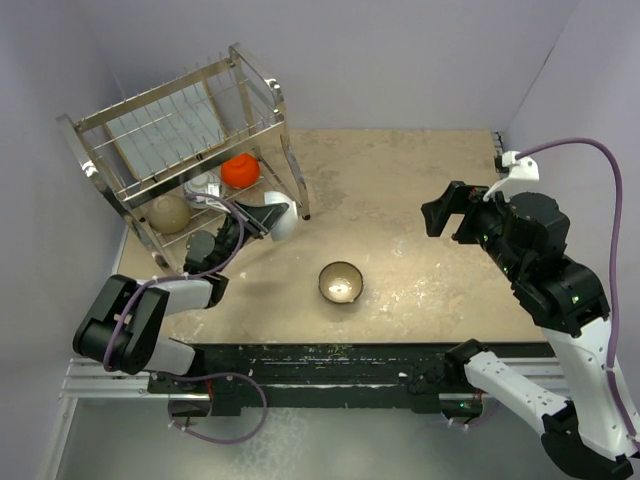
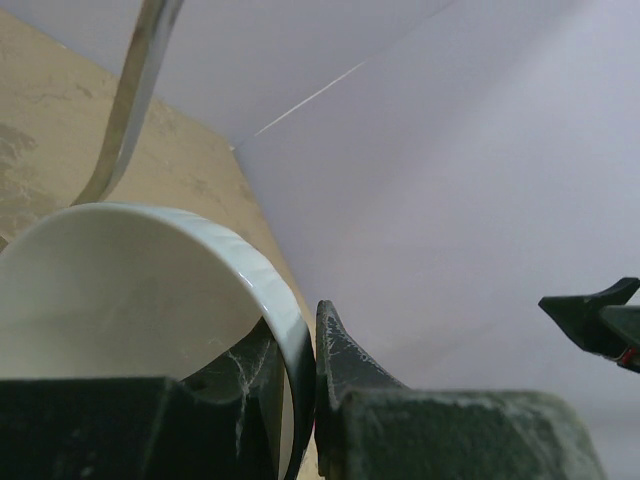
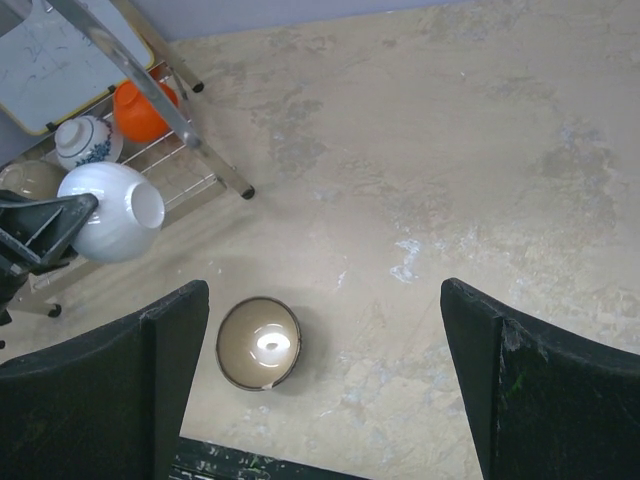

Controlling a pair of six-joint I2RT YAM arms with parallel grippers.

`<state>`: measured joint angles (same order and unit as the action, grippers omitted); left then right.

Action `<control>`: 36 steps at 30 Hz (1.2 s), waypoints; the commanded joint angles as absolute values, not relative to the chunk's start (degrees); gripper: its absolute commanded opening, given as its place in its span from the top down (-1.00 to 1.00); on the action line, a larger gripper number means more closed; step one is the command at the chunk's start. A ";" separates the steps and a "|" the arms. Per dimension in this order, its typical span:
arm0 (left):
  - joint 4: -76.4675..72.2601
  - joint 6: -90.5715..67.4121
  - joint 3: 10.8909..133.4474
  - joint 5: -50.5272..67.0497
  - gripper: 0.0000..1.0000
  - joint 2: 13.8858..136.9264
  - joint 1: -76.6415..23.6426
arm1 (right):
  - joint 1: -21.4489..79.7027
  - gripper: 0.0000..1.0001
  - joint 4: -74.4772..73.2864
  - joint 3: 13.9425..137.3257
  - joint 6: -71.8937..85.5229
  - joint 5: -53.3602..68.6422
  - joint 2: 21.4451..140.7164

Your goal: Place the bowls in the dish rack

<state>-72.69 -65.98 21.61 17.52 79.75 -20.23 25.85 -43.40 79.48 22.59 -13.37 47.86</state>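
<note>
Open beige tabletop [image 1: 400, 190] fills centre and right — only a dark brown, pale-lined bowl [image 1: 341, 282] sits mid-frame; the shiny metal wire rack [image 1: 178, 128] blocks the upper left.

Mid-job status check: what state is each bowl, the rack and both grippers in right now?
dish rack: standing, three bowls in its lower tier.
left gripper: shut on the white bowl at its rim.
right gripper: open, empty.
white bowl: tipped, held outside the dish rack.
orange-red bowl: in the lower tier.
blue-and-white bowl: lower tier, seemingly upside down.
beige bowl: lower tier.
dark brown bowl: upright on the table, untouched.
</note>
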 commanded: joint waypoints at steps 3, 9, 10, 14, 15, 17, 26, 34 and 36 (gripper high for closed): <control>-90.16 -74.81 21.63 20.75 1.00 85.30 -15.52 | 25.66 -0.98 -43.04 82.21 22.52 -13.65 47.84; -94.21 -77.00 23.98 21.52 1.00 89.74 -12.57 | 25.66 -0.98 -43.24 82.10 22.25 -14.39 47.89; -93.93 -77.06 24.46 21.62 1.00 89.74 -12.16 | 25.66 -0.98 -43.21 82.05 22.16 -14.53 47.90; -93.63 -77.98 27.18 22.51 1.00 91.56 -10.52 | 25.67 -0.98 -43.18 82.02 21.96 -14.83 48.18; -93.91 -78.38 27.90 22.77 1.00 92.37 -10.09 | 25.66 -0.98 -43.09 82.07 21.91 -14.85 48.29; -94.46 -79.54 29.40 23.21 1.00 94.23 -9.49 | 25.66 -0.98 -42.99 82.05 21.91 -14.85 48.35; -93.52 -81.19 36.50 23.84 1.00 101.36 -7.60 | 25.66 -0.98 -42.82 82.11 21.58 -15.22 48.84; -93.65 -81.37 40.32 23.22 1.00 107.12 -6.90 | 25.68 -0.98 -42.50 81.74 21.11 -15.97 49.34; -93.62 -81.20 40.15 23.21 1.00 108.13 -6.78 | 25.66 -0.98 -42.37 81.62 21.01 -15.99 49.61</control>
<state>-84.84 -80.40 37.95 23.62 107.09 -7.40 25.85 -43.94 80.14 22.24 -14.52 49.10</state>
